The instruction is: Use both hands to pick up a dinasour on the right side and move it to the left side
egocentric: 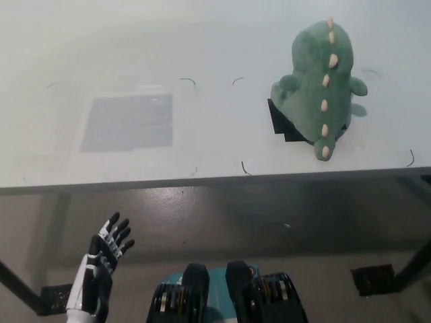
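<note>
No readable txt, labels, brands or nos. anywhere; table (215, 40) & dinosaur (322, 81) carry none.

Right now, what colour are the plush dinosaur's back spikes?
Cream, on the green plush dinosaur; head view shows them best.

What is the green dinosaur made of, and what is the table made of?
The dinosaur looks like soft plush cloth with stuffing inside: it is rounded, fuzzy at the edges, with cream fabric spikes down its back. The table top looks smooth, hard and matte white, perhaps laminate or painted board; the picture cannot settle which. The grey square on it looks like a thin flat sheet or tape.
</note>
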### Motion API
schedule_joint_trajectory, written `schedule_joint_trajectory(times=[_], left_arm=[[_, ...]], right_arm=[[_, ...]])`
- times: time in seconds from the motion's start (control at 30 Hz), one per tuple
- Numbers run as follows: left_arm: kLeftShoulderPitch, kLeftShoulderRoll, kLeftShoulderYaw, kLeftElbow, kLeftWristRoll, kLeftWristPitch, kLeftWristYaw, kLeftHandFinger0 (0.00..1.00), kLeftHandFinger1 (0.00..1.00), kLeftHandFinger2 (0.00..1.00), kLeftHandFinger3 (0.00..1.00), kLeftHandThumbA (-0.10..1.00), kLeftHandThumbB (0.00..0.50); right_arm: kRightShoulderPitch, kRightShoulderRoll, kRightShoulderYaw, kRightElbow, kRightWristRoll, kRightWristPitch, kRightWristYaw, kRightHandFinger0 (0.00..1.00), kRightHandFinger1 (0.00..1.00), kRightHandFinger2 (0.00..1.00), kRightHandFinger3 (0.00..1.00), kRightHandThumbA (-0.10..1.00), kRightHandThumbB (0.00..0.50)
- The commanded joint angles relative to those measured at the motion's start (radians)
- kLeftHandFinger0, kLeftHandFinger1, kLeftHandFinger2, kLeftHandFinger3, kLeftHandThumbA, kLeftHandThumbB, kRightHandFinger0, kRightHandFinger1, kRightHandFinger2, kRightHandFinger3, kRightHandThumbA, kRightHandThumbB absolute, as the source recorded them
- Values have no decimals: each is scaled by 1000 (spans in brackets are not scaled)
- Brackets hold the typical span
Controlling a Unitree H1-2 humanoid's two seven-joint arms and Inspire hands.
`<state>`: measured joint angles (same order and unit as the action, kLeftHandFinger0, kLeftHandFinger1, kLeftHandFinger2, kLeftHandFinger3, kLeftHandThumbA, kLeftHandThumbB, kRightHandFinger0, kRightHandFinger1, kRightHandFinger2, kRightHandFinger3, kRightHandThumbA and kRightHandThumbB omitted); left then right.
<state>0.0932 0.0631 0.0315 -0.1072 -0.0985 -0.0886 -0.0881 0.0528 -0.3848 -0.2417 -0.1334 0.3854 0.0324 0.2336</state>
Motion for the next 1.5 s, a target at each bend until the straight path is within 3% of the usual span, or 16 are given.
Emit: schedule_joint_trajectory(times=[0.0, 0.17, 0.23, 0.27, 0.43, 0.5, 0.53, 0.67, 0.8, 1.2, 1.47], left_arm=[[-11, -10, 5, -55, -32, -31, -2, 1000, 1000, 1000, 1000, 1000, 464], [-34, -3, 8, -46, -52, -32, -14, 1000, 1000, 1000, 1000, 1000, 500], [-33, -2, 9, -46, -111, -29, -42, 1000, 1000, 1000, 1000, 1000, 500], [-32, -4, 12, -51, -145, -22, -53, 1000, 1000, 1000, 1000, 1000, 499], [-58, 2, 26, -75, -169, -13, -52, 1000, 1000, 1000, 1000, 1000, 476], [-78, 13, 32, -102, -177, -12, -53, 1000, 1000, 1000, 1000, 1000, 483], [-86, 13, 36, -117, -184, -4, -48, 1000, 1000, 1000, 1000, 1000, 486], [-128, 21, 45, -202, -193, 36, -26, 1000, 1000, 1000, 1000, 1000, 495], [-172, 11, 52, -251, -159, 75, 11, 1000, 1000, 1000, 1000, 1000, 500], [-342, -10, 51, -271, -161, 162, 49, 1000, 1000, 1000, 1000, 1000, 500], [-489, -4, 48, -172, -158, 189, 42, 1000, 1000, 1000, 1000, 1000, 500]], right_arm=[[-4, -17, -16, -46, 40, 4, 22, 1000, 1000, 1000, 1000, 780, 244], [-23, -14, -11, -30, 29, -16, 26, 1000, 1000, 1000, 1000, 769, 262], [-24, -13, -10, -31, 30, -11, 26, 1000, 1000, 1000, 1000, 765, 249], [-23, -13, -9, -38, 29, -8, 25, 1000, 1000, 1000, 1000, 774, 266], [-41, -17, -6, -50, 16, -9, 21, 1000, 1000, 1000, 1000, 814, 255], [-49, -24, -10, -70, -27, -61, 15, 1000, 1000, 1000, 1000, 927, 271], [-56, -28, -15, -81, -12, -54, 18, 1000, 1000, 1000, 1000, 921, 305], [-85, -26, -35, -120, 20, -43, 7, 1000, 1000, 1000, 1000, 889, 359], [-111, -22, -47, -151, 12, -31, -11, 1000, 1000, 1000, 1000, 923, 386], [-191, -4, -41, -188, 22, 8, -31, 1000, 1000, 1000, 1000, 932, 346], [-287, -8, -29, -179, 6, 61, -51, 1000, 1000, 1000, 1000, 922, 351]])
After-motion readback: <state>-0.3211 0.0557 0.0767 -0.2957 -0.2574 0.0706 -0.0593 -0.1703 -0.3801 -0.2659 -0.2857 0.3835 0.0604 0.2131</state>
